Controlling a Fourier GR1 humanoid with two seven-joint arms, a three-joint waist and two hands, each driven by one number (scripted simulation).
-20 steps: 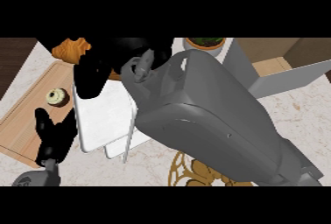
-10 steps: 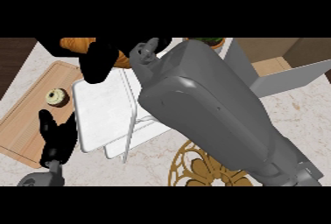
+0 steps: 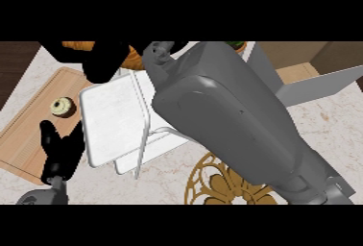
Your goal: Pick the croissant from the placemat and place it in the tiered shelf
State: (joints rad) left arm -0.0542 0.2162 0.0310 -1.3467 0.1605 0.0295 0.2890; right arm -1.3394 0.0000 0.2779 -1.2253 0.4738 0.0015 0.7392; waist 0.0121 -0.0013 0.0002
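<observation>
At upper left of the frame, the right hand [image 3: 99,60] has its fingers curled round one croissant [image 3: 106,52], above one white tiered shelf [image 3: 117,120]. One left hand [image 3: 60,151] rests at lower left, fingers relaxed and empty, beside one wooden board [image 3: 32,132] bearing one cupcake [image 3: 64,106]; one gold placemat [image 3: 212,185] at bottom centre. No legible writing.

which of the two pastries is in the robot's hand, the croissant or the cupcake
The croissant: the right hand holds it at the view's top, above the tiered shelf. The cupcake sits untouched on the wooden board, apart from both hands.
</observation>
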